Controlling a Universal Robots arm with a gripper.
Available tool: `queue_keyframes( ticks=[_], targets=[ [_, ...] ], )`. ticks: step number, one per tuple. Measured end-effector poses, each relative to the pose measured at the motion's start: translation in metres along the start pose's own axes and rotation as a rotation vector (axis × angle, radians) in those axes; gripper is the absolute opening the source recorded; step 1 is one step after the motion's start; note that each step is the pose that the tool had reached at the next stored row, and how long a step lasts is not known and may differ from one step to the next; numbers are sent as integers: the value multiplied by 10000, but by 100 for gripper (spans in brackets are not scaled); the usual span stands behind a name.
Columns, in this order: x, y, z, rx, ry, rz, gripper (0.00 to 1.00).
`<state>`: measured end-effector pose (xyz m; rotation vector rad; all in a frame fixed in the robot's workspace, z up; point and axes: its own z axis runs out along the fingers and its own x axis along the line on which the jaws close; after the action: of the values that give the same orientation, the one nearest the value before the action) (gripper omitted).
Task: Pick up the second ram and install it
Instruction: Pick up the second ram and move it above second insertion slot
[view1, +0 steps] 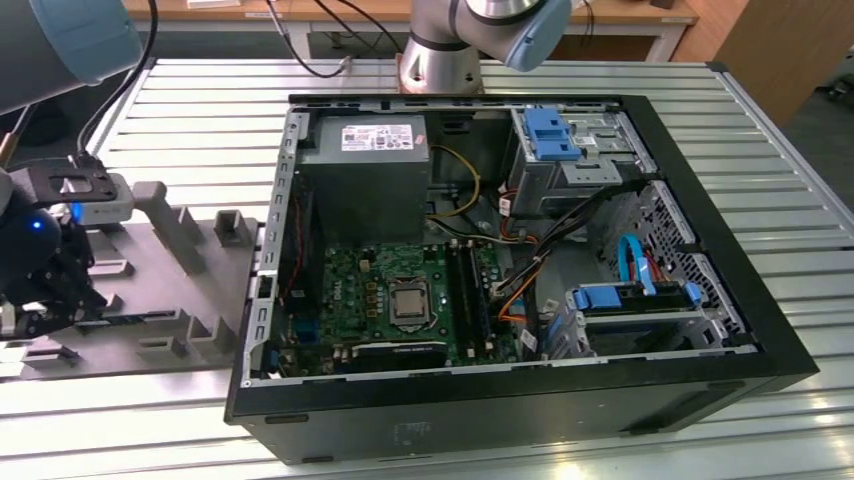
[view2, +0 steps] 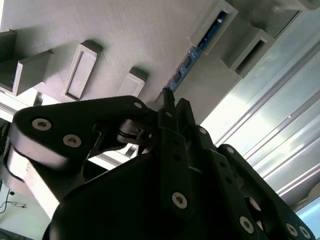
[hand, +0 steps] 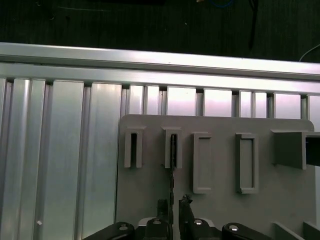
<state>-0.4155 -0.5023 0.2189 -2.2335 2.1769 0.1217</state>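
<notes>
The second ram is a thin blue-green stick standing on edge in a slot of the grey holder. In the second wrist view its blue edge runs along the holder between two raised blocks. My black gripper sits on the near end of the stick, jaws drawn narrow but not shut on it. The stick still rests in its slot. In the exterior view the gripper hangs over the holder at that view's far left, well away from the open computer case.
The open black case lies on the slatted metal table, with the green motherboard and its long black slots inside. A grey power-supply box, loose cables and blue drive brackets crowd the case. The arm's base stands behind it.
</notes>
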Motion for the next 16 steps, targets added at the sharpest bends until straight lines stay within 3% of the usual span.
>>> queue_keyframes(
  ticks=[5,6,10,16],
  targets=[
    [0,0,1,0,0,0,35],
    [0,0,1,0,0,0,42],
    [2,1,26,18,-13,-57,42],
    [8,20,122,55,-13,-212,42]
  ],
)
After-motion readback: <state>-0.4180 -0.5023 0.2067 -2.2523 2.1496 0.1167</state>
